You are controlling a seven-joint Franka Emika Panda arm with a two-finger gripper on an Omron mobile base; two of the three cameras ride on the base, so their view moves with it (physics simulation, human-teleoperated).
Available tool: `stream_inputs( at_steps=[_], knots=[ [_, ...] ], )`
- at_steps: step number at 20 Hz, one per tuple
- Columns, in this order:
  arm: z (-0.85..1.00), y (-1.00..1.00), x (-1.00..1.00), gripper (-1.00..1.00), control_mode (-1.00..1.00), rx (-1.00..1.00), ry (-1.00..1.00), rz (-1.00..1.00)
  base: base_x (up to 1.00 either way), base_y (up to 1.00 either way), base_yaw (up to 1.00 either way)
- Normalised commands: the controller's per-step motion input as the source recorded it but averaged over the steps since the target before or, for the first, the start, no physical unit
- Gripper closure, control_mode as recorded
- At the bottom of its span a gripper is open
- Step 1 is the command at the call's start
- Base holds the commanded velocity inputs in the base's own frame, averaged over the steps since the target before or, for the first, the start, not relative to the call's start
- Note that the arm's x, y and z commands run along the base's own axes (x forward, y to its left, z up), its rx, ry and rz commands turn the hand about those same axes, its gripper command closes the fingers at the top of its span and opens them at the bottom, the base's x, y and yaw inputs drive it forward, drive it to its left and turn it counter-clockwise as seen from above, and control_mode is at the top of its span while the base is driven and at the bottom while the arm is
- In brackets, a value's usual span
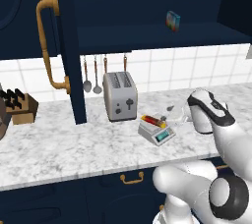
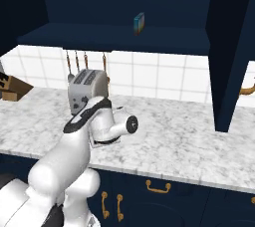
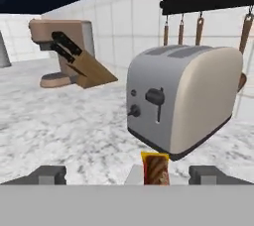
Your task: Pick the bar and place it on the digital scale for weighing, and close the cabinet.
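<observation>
Red-and-yellow wrapped slim bar [image 1: 153, 119] lies on the small light-grey digital scale [image 1: 156, 131] on the marble counter [image 1: 74, 144], between the gripper's [image 3: 128, 174] spread, empty fingertips [image 3: 49, 174]. Behind stands a silver toaster [image 1: 120, 95]. Above, the dark navy wall cabinet's door [image 1: 64, 41] hangs open.

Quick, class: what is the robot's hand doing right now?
Hand: open, holding nothing; the bar lies between its fingertips on the scale.
</observation>
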Motion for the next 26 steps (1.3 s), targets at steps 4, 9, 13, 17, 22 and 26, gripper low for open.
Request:
stream_inputs(
  at_steps=[4, 9, 13, 17, 22, 26],
  knots=[
    [0.91, -0.36, -0.9, -1.0, -1.0, 0.4, -0.2, -0.06, 0.0, 0.0, 0.0],
    [0.89, -0.53, -0.81, -1.0, -1.0, 0.35, -0.22, -0.01, 0.0, 0.0, 0.0],
    [0.79, -0.6, -0.83, -1.0, -1.0, 0.33, -0.29, 0.0, 0.0, 0.0, 0.0],
    [0.79, -0.61, -0.79, -1.0, -1.0, 0.27, -0.29, -0.01, 0.0, 0.0, 0.0],
    [0.79, -0.56, -0.64, -1.0, -1.0, 0.22, -0.25, 0.0, 0.0, 0.0, 0.0],
    [0.52, -0.48, -0.47, -1.0, -1.0, 0.21, -0.29, 0.0, 0.0, 0.0, 0.0]
  ],
)
